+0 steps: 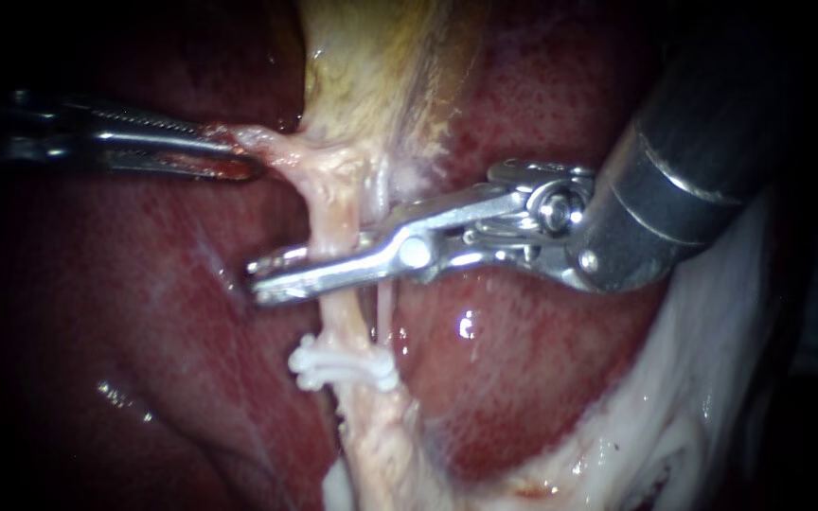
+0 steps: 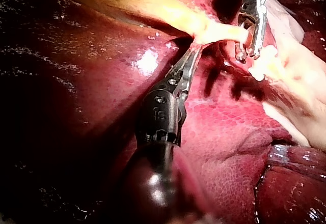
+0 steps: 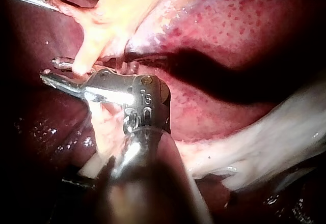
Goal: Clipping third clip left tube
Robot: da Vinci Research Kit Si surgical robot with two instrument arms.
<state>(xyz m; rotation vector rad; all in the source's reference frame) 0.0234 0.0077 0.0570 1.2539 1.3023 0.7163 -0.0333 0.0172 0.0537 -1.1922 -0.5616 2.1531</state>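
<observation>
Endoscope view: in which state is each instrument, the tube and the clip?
Dark slender left instrument: jaws shut on pale tissue strand beside the yellowish gallbladder.
Silver metal right instrument: jaws open, astride the pale pink tube.
Pale pink tube: stretched, uncut.
Small white clip: closed across the tube.

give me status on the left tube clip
Left instrument shut on tissue by the gallbladder. Right instrument open, jaws straddling left tube. Clip further down; thin strand close beside.
</observation>
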